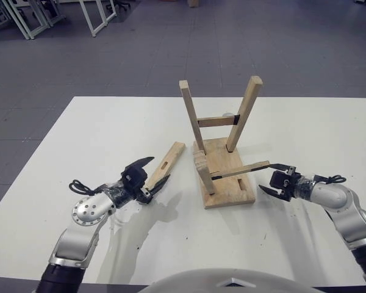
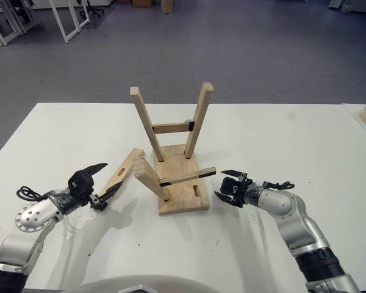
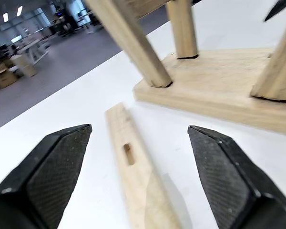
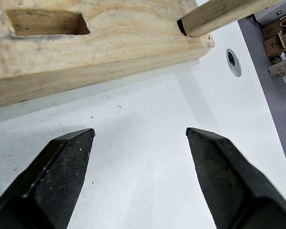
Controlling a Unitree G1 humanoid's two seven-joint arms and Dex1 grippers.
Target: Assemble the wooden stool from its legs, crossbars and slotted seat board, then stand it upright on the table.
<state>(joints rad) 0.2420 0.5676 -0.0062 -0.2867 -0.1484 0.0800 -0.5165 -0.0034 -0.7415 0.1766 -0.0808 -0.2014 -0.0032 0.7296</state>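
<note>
The slotted seat board (image 1: 232, 186) lies flat on the white table (image 1: 97, 134). Two long legs (image 1: 190, 116) stand up from it, joined by a crossbar (image 1: 215, 121). A third leg (image 1: 203, 170) leans at the board's near left corner, with a crossbar (image 1: 241, 170) sticking out to the right. A loose leg (image 1: 171, 155) with a slot (image 3: 128, 153) lies on the table left of the board. My left gripper (image 1: 160, 168) is open, its fingers (image 3: 57, 167) straddling the near end of that leg. My right gripper (image 1: 265, 177) is open just right of the board, below the crossbar's free end.
The table's near edge runs close under both arms. A round hole (image 4: 233, 62) is set in the tabletop beyond the board. Grey floor and white table frames (image 1: 24, 18) lie behind.
</note>
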